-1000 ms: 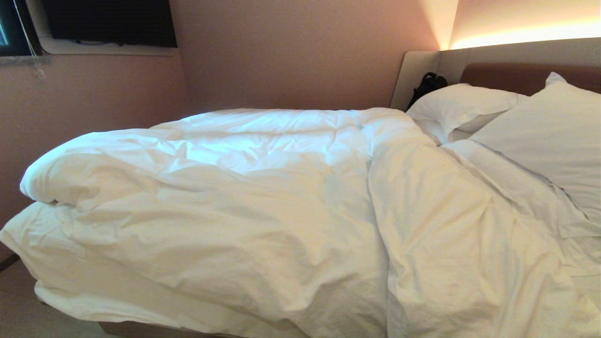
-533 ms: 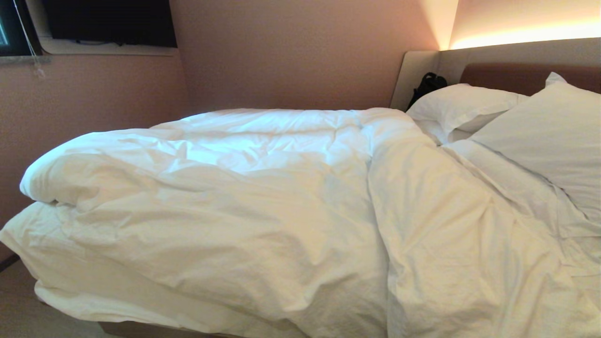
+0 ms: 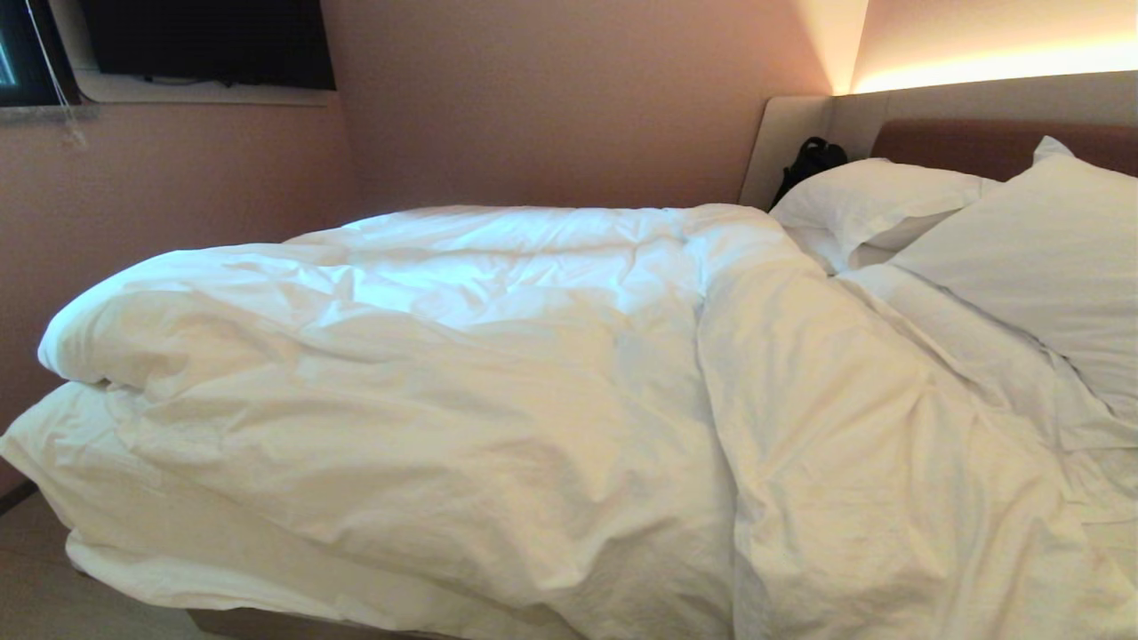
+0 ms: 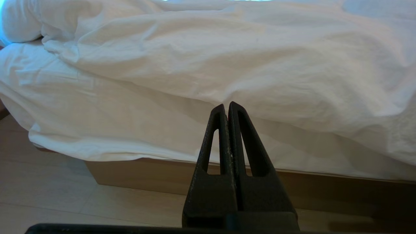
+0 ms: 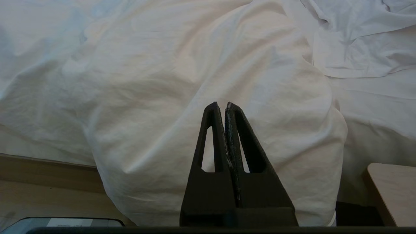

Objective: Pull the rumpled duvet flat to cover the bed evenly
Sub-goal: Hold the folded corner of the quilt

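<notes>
- The left gripper (image 4: 226,104) hangs low at the bed's near side, its two black fingers pressed together with nothing between them. It points at the duvet (image 4: 208,65), which lies just ahead of the tips and apart from them.
- In the left wrist view the duvet's edge spills over the side of the bed (image 4: 136,174), above the tan wooden base and the pale floor (image 4: 48,195).
- From the head view, neither arm shows. The duvet (image 3: 444,382) is a thick, puffy white quilt, bunched and creased, piled high toward the left end of the bed and folded over on itself there.
- Further right, a long ridge of duvet runs across the bed, leaving wrinkled sheet (image 3: 1022,382) bare beside it.
- Two white pillows (image 3: 880,200) lean against the headboard at far right.
- The right gripper (image 5: 225,104) is likewise closed and empty, aimed at a hanging fold of duvet (image 5: 211,81) near the tips, not touching.
</notes>
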Tool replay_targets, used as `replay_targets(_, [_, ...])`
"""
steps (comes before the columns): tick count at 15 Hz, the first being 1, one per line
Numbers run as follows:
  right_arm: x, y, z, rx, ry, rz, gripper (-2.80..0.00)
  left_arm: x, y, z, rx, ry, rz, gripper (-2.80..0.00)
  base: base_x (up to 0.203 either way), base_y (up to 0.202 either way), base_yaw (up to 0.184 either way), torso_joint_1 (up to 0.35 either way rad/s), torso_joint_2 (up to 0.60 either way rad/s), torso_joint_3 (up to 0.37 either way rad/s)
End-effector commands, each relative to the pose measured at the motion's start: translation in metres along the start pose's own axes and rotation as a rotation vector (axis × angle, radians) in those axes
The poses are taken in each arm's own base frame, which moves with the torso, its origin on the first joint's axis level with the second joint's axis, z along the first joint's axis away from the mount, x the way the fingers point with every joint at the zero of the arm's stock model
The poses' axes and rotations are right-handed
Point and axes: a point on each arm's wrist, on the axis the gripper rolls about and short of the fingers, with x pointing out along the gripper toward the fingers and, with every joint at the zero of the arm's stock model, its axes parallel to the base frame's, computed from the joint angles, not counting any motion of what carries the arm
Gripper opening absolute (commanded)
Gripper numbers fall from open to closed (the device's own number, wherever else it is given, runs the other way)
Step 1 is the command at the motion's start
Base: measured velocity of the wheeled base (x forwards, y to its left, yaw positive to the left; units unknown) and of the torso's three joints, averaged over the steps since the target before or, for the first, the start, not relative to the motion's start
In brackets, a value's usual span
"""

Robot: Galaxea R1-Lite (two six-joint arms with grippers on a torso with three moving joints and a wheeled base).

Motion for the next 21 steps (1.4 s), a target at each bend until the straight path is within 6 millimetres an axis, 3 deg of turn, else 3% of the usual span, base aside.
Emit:
replay_targets(1, [0.0001, 0.0000, -0.0001, 0.001, 0.002, 0.000, -2.80, 0.0000, 0.0000, 0.0000, -0.003, 0.000, 0.000, -2.80, 0.000, 0.000, 0.000, 0.000, 0.00, 0.000])
replay_targets(5, [0.0001, 0.0000, -0.0001, 0.001, 0.002, 0.000, -2.80, 0.0000, 0.0000, 0.0000, -0.005, 0.000, 0.000, -2.80, 0.000, 0.000, 0.000, 0.000, 0.00, 0.000])
replay_targets(10, [0.0001, 0.0000, -0.0001, 0.001, 0.002, 0.000, -2.80, 0.0000, 0.0000, 0.0000, -0.005, 0.000, 0.000, -2.80, -0.157, 0.000, 0.001, 0.002, 0.00, 0.003])
replay_targets(17, [0.0001, 0.0000, -0.0001, 0.001, 0.002, 0.000, -2.80, 0.0000, 0.0000, 0.0000, -0.005, 0.000, 0.000, -2.80, 0.000, 0.000, 0.000, 0.000, 0.00, 0.000])
replay_targets(21, [0.0001, 0.0000, -0.0001, 0.001, 0.002, 0.000, -2.80, 0.0000, 0.0000, 0.0000, -0.005, 0.000, 0.000, -2.80, 0.000, 0.152, -0.005, 0.001, 0.00, 0.004])
